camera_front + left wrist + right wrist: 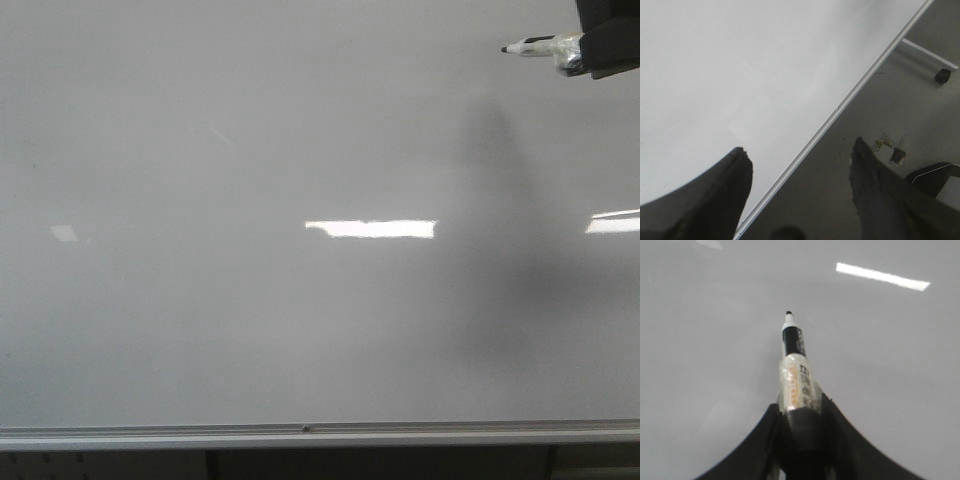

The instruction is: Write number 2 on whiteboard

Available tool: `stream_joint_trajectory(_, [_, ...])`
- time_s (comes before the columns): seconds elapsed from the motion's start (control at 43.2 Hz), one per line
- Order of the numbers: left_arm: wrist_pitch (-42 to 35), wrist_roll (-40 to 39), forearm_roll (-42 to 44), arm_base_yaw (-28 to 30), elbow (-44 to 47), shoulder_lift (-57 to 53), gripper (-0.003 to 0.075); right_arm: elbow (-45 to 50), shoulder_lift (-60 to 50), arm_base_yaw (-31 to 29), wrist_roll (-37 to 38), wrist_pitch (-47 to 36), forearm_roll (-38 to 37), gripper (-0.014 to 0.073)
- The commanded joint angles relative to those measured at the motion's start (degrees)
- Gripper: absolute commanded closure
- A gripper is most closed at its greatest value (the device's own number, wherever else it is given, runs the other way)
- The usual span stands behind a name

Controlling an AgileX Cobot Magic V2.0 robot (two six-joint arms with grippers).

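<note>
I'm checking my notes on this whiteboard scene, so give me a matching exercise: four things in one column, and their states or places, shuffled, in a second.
Things:
1. marker
2. left gripper
3. whiteboard
4. right gripper

States or places:
A. open, holding nothing, over the board's frame edge
B. blank, only light reflections, no digit on it
C. upper right corner of the front view
D. clamped between dark fingers, black tip uncapped

Pairs: 1-D, 2-A, 3-B, 4-C
</note>
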Motion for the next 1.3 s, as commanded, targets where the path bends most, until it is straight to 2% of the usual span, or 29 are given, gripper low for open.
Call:
stream_joint_trajectory(0.0, [-3.5, -0.7, -1.3, 0.3, -1.6, -0.6, 0.0300, -3.4, 1.2, 0.1, -0.5, -5.8, 0.3, 0.0595])
stream_joint_trajectory(0.139, [-3.5, -0.7, -1.3, 0.3, -1.6, -0.6, 0.0300, -3.7, 3.5, 0.1, -0.6, -8.8, 0.3, 0.0595])
stream_joint_trajectory(0.416, [-3.5, -0.7, -1.3, 0.3, -1.6, -0.6, 0.0300, -3.7, 6.6, -0.2, -2.0, -9.9, 0.3, 0.0595])
stream_joint_trajectory(0.555, [-3.5, -0.7, -1.3, 0.3, -1.6, -0.6, 0.0300, -3.7, 6.5, -2.8, -3.8, -6.9, 0.3, 0.0595])
stream_joint_trajectory(0.671, [-3.5, -0.7, -1.3, 0.3, -1.6, -0.6, 0.0300, -3.7, 6.5, -5.9, -3.8, 0.3, 0.3, 0.0595])
stream_joint_trajectory(0.763, [-3.5, -0.7, -1.3, 0.3, -1.6, -0.6, 0.0300, -3.7, 6.8, -5.9, -3.8, 4.4, 0.3, 0.0595])
stream_joint_trajectory(1.064, [-3.5, -0.7, -1.3, 0.3, -1.6, -0.6, 0.0300, -3.7, 9.9, -2.7, -3.8, 4.5, 0.3, 0.0595])
stream_joint_trajectory(1.272, [-3.5, -0.7, -1.2, 0.3, -1.6, -0.6, 0.0300, -3.7, 9.8, -6.5, -3.8, 5.7, 0.3, 0.0595])
